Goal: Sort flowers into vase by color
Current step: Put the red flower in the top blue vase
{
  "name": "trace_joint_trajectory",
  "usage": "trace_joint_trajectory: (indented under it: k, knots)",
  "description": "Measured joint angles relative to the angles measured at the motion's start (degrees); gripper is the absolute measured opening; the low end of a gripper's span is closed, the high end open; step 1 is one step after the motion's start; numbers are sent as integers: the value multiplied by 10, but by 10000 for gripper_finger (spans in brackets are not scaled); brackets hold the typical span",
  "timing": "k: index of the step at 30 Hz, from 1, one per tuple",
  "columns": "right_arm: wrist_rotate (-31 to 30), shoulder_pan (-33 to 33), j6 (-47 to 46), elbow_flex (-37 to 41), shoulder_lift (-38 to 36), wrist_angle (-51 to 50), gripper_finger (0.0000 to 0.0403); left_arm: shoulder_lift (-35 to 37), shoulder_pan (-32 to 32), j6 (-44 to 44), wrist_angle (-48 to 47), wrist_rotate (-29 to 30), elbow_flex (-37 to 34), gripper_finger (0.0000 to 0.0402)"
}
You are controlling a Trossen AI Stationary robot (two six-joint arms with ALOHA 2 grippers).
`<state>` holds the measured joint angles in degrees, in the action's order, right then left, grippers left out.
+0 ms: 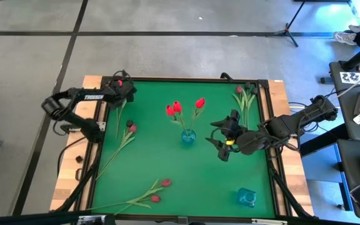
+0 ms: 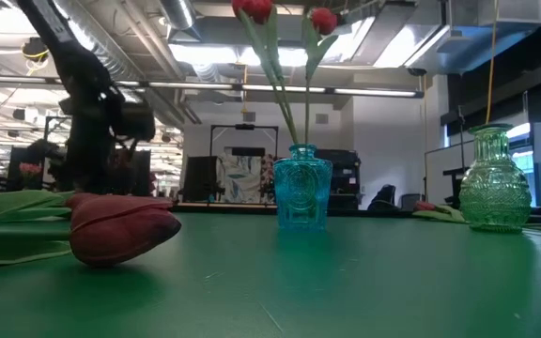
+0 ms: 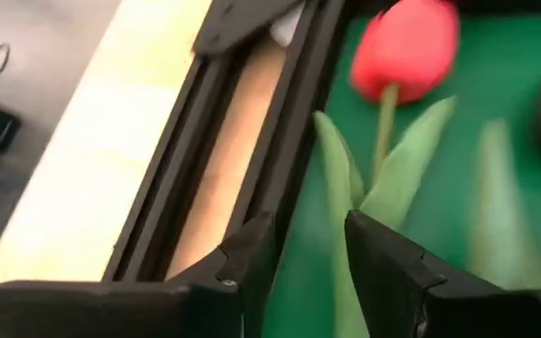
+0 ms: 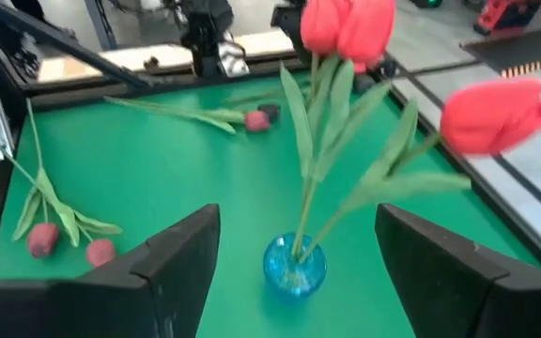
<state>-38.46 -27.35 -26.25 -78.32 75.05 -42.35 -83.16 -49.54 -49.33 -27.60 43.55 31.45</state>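
A small blue vase (image 1: 188,135) stands mid-table and holds three red tulips (image 1: 175,109); the right wrist view shows it too (image 4: 294,266). My left gripper (image 3: 310,258) is at the table's far left corner, open, with its fingers on either side of the green leaves of a red tulip (image 3: 404,45) lying by the table frame. My right gripper (image 1: 224,140) hovers open just right of the blue vase. Other tulips lie flat on the mat: a black and pink pair (image 1: 130,127) at left, a pair (image 1: 160,189) near the front edge, and a pink one (image 1: 242,95) and two black ones at far right. My left gripper has a green leaf (image 3: 343,282) of the red tulip running lengthwise between its two fingers, close against one finger (image 3: 383,268). I cannot tell whether either finger touches it. The tulip lies on the mat with its head ahead of the fingertips.
A second, greenish glass vase (image 1: 247,197) stands at the near right corner and holds nothing (image 2: 494,183). A raised black frame (image 3: 280,113) edges the green mat. The mat is bare between the blue vase and the near edge.
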Motion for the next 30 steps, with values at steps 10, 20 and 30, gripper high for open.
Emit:
trace_joint_trajectory:
  k: [10, 20, 30]
  knots:
    - [-56, -35, -20, 1, 0, -16, 285, -42, 19, -18, 46, -18, 0, 112]
    - [-67, -34, -20, 1, 0, -13, 285, -30, 143, -45, 82, -84, 0, 112]
    - [-75, -34, -20, 1, 0, -10, 285, -20, 170, -26, 87, -94, 0, 112]
